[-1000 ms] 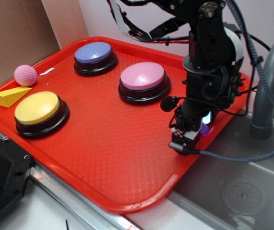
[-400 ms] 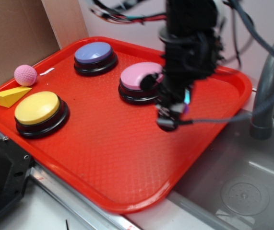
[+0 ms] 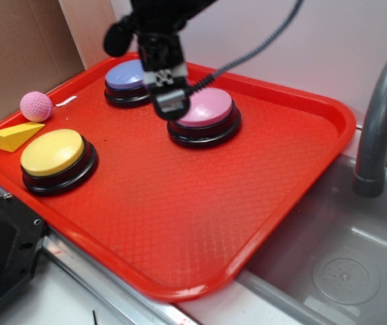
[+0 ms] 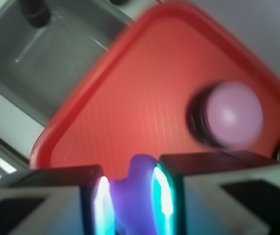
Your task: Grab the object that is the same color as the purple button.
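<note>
Clamped between the end effector's glowing fingers, the purple toy hangs above the red tray, between the purple button at far left and the pink button.

Kitchen: sink and faucet.
</note>
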Robot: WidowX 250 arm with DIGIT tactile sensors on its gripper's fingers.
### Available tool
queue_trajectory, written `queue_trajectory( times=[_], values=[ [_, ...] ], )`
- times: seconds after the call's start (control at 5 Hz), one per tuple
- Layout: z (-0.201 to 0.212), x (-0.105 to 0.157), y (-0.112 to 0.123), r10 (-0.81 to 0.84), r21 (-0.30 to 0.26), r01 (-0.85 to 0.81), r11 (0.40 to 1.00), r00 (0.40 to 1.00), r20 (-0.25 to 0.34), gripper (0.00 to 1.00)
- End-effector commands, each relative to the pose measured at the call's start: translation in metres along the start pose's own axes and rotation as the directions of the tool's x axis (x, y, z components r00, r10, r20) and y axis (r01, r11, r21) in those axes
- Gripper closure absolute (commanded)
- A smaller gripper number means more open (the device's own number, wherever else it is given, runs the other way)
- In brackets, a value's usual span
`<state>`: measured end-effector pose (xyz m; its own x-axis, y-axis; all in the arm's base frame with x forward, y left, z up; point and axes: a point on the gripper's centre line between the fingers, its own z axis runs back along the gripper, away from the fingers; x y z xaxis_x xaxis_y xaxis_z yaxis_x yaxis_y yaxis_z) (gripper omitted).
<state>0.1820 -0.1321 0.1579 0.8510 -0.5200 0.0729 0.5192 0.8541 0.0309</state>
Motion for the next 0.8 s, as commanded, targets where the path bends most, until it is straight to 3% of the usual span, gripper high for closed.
queue_trajectory(
  times=[0.0,0.2,0.4,0.6],
  values=[
    [0.038,-0.035,-0.004,0.402,-0.044,-0.401,0.915,0.915,0.026,1.00],
    [0.050,-0.050,0.017,0.485,-0.031,-0.484,0.874,0.874,0.032,1.00],
    [0.062,-0.047,0.037,0.457,0.007,-0.458,0.889,0.888,0.040,1.00],
    [0.062,-0.044,0.046,0.464,0.005,-0.464,0.886,0.886,0.012,1.00]
  ],
)
